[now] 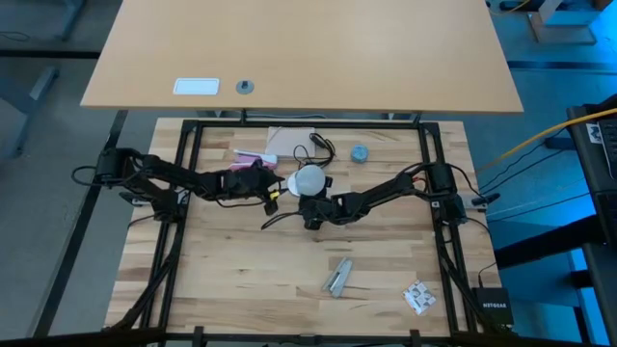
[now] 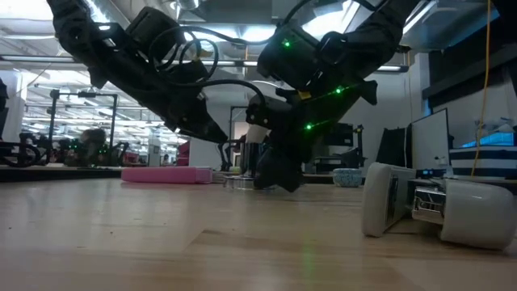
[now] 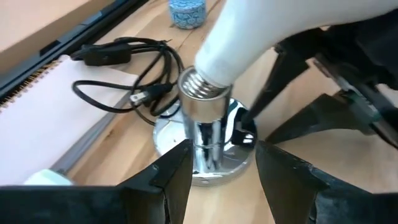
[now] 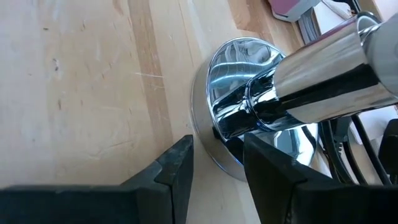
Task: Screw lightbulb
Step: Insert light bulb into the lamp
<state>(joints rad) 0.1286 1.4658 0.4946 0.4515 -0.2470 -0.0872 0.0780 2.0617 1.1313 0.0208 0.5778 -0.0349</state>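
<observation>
I am looking down on a pale wooden tabletop (image 1: 222, 289) framed by black rails, with a second, plain desk (image 1: 299, 48) lying beyond its far edge. Near the middle, the silvery socket (image 3: 205, 118) is standing upright on its round mirrored base, and the lightbulb (image 1: 308, 180) is sitting in its mouth, tilted, with its threaded neck just entering the socket's rim.

The left tool (image 3: 217, 168) is reaching in from the left; its fingers are standing apart, still short of the socket's stem. The right tool (image 4: 217, 168) is coming from the right, low at the rim of the base, its fingers parted with the base's edge between them; contact is unclear here.

Just behind the socket its black cord (image 1: 316, 149) is lying coiled on a notepad (image 1: 289, 143), with a pink object (image 1: 253, 156) beside it and a small blue-grey cap (image 1: 360, 153) nearby. The near half of the tabletop is lying mostly free, holding only a metal clip (image 1: 337, 278) and a small patterned packet (image 1: 419, 298) towards the near right corner.
</observation>
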